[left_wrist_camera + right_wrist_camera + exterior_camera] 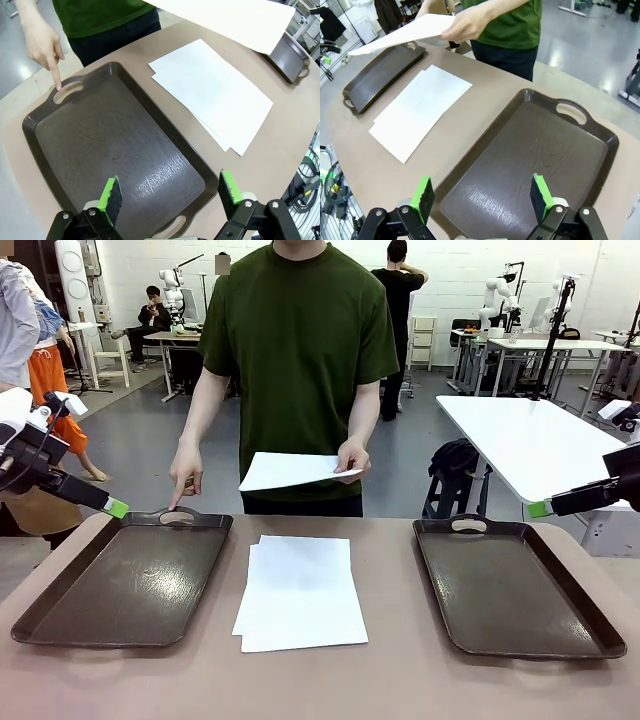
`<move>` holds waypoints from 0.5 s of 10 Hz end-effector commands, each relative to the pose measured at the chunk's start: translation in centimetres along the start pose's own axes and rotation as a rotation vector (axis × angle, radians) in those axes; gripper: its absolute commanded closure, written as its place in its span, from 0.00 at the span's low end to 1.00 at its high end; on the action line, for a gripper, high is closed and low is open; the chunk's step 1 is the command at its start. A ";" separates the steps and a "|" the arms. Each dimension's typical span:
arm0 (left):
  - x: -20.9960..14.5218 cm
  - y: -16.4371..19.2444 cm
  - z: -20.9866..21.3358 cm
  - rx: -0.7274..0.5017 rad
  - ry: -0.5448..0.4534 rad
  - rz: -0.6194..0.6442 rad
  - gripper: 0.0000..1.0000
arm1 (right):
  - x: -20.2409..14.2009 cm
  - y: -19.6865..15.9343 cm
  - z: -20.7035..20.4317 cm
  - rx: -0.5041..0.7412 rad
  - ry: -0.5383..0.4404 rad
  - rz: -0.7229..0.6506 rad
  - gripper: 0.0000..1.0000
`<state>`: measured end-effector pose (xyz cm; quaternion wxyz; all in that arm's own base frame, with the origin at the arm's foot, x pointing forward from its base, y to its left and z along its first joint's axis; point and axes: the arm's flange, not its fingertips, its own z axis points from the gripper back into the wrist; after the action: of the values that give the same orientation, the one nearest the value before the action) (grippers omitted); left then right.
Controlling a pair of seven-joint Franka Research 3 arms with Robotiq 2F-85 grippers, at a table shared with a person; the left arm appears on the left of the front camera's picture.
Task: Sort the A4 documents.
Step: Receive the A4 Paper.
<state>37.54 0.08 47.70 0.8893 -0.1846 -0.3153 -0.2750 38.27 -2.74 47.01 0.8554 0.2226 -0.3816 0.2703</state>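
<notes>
Both claws hang released and empty, each aimed at its own tray: the left claw (170,192) at the left tray (130,580), the right claw (480,195) at the right tray (510,590). Between the trays the stack (300,595) lies flat on the bench (400,680), long axis 6 to 12, slightly fanned. In the front view it sits at 4 o'clock from the left claw and 8 o'clock from the right, seemingly a little nearer the left. Beyond, at the stack's 12, one hand (352,457) holds a sheet (290,470) aloft. The pointing hand (186,478) fingers the left tray's far handle, so the left arm is probably wanted.
</notes>
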 end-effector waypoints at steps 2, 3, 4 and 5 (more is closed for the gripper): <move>-0.1 0.3 -0.1 -0.006 -0.004 -0.005 0.00 | -0.1 -0.2 -0.2 0.012 -0.006 0.004 0.00; -0.1 0.3 -0.1 -0.006 -0.004 -0.005 0.00 | -0.1 -0.2 -0.2 0.012 -0.006 0.004 0.00; -0.1 0.3 -0.1 -0.006 -0.004 -0.005 0.00 | -0.1 -0.2 -0.2 0.012 -0.006 0.004 0.00; -0.1 0.3 -0.1 -0.006 -0.004 -0.005 0.00 | -0.1 -0.2 -0.2 0.012 -0.006 0.004 0.00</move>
<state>37.54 0.08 47.71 0.8894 -0.1840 -0.3153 -0.2750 38.27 -2.74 47.01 0.8554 0.2226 -0.3816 0.2703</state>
